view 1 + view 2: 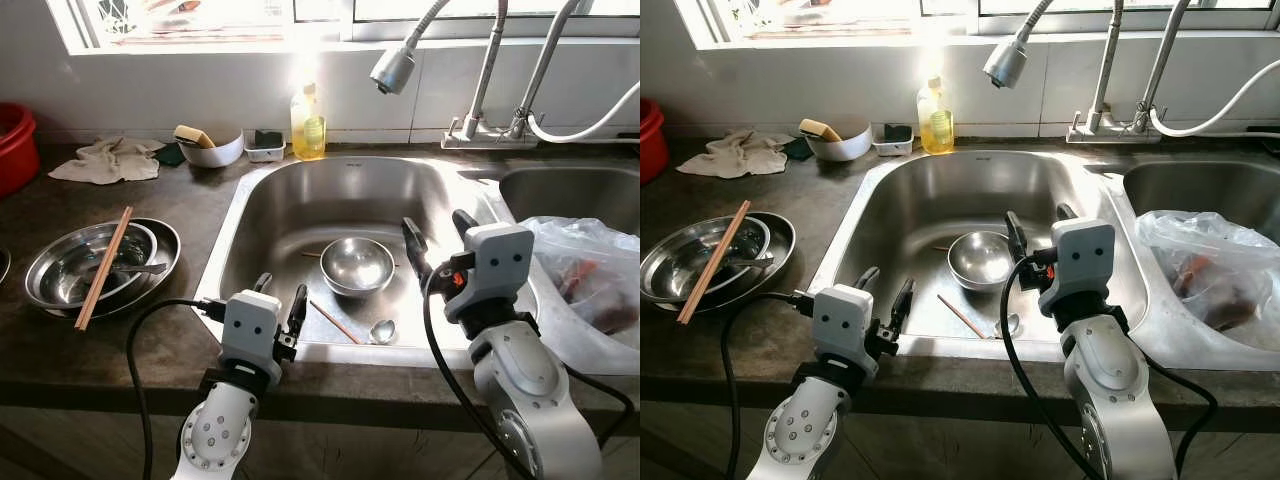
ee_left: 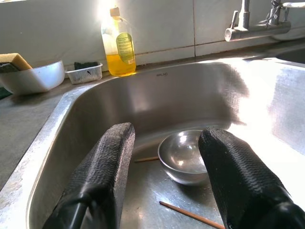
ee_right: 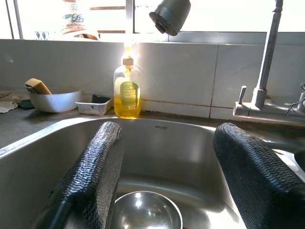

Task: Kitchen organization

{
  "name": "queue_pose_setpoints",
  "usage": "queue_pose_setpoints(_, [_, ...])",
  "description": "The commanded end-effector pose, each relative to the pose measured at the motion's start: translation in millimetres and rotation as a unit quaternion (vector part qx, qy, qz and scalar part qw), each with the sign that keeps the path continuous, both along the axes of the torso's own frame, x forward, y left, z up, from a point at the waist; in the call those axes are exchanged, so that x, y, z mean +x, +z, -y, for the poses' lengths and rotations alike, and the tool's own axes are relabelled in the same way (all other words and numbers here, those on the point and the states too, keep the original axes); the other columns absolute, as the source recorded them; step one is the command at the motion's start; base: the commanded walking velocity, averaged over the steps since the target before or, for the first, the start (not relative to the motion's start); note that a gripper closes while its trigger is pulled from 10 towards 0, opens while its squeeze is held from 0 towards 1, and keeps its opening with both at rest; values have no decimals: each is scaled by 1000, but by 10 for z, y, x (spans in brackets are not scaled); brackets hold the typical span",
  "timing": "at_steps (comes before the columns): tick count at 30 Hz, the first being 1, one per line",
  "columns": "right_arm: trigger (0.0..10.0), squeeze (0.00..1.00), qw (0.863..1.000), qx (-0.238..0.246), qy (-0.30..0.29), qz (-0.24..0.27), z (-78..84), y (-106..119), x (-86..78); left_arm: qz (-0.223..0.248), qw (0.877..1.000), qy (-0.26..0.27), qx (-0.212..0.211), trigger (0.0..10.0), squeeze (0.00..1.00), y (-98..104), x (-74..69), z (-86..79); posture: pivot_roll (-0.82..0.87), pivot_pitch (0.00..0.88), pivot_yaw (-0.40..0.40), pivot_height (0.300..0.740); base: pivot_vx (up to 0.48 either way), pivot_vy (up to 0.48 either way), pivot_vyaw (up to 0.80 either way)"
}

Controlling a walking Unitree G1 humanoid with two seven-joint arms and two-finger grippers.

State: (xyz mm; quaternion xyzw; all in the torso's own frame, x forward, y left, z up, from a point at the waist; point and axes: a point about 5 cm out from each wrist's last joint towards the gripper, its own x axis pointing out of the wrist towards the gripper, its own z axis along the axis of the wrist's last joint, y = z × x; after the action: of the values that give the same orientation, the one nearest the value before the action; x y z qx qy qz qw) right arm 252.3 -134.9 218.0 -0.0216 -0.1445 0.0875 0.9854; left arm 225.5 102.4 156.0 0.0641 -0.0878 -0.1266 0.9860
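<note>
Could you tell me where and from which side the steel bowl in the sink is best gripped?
Probably by the rim of the bowl, from above. It sits upright and open in the sink, so one finger can go inside and one outside. The right claw, open, is nearest.

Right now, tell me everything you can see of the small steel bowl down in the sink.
The steel bowl is small, round and shiny, looks like stainless steel, and appears empty. It sits upright on the floor of the left sink basin, near its middle. A chopstick and a spoon lie just in front of it, apart from it. Another thin stick pokes out from its left side. No gripper touches it.
</note>
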Motion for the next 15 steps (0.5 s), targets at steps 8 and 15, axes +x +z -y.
queue_pose_setpoints(8, [10000, 0, 1000, 7, 4, -3, -12, 16, 34, 7, 1000, -2, -2, 10000, 0, 31, -26, 25, 59, 44, -21, 740, -91, 0, 0])
queue_pose_setpoints(15, [10000, 0, 1000, 9, 3, -5, -16, 14, 33, 6, 1000, -4, -2, 10000, 0, 28, -25, 30, 57, 47, -18, 740, -262, 0, 0])
